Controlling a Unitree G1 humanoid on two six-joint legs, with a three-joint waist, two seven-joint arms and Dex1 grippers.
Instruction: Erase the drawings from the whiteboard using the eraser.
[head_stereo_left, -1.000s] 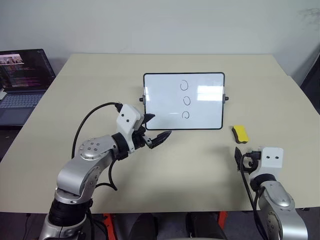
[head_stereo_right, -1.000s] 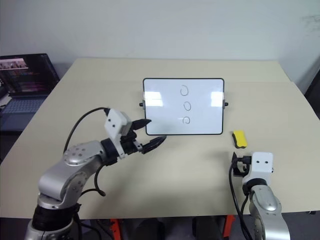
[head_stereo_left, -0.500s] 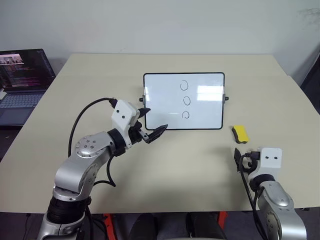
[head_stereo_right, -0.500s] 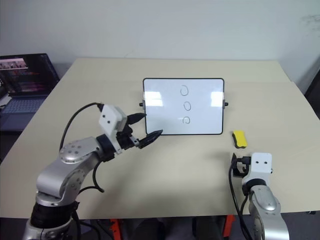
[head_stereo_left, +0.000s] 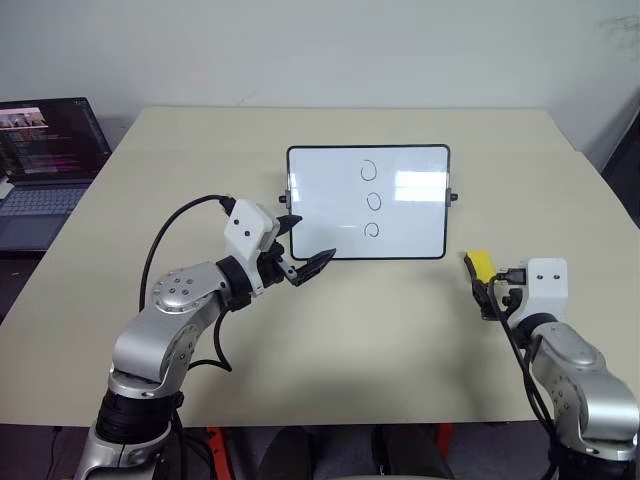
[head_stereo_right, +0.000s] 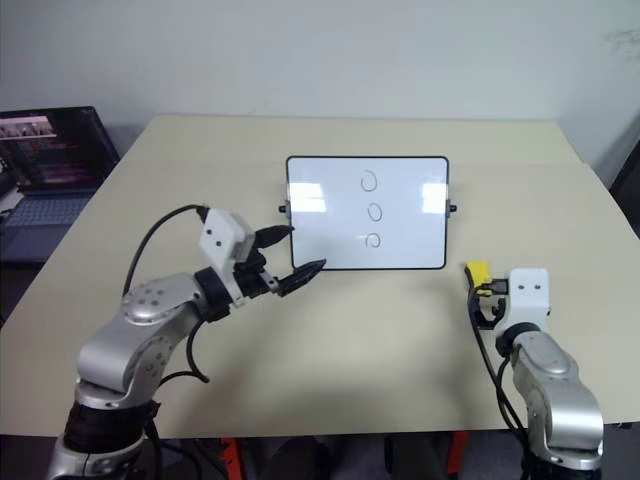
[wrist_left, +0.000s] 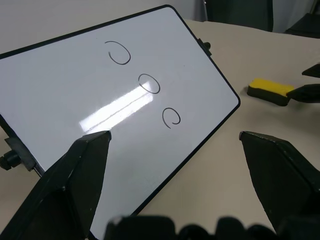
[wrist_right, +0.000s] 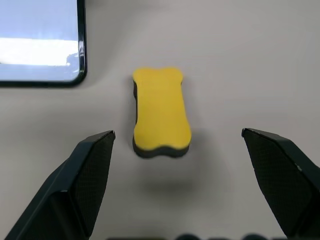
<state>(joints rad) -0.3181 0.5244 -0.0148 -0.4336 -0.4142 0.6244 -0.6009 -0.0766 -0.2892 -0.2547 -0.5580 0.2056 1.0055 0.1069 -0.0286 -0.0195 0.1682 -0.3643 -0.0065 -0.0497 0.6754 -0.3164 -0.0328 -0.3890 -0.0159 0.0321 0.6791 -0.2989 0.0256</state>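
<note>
The right gripper (wrist_right: 175, 195) hangs wide open and empty, the yellow eraser (wrist_right: 161, 111) lying on the table (head_stereo_left: 400, 330) just ahead between its fingers. The left gripper (wrist_left: 172, 150), open and empty, hovers in front of the whiteboard (head_stereo_left: 330, 200) near its lower left corner.

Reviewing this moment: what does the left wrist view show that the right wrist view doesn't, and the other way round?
Left wrist view: all three drawings on the whiteboard, framed by the open left gripper. Right wrist view: the eraser's yellow top from straight above, centred between the open right gripper's fingers, untouched. Both: the eraser lying on the table beside the whiteboard.
</note>
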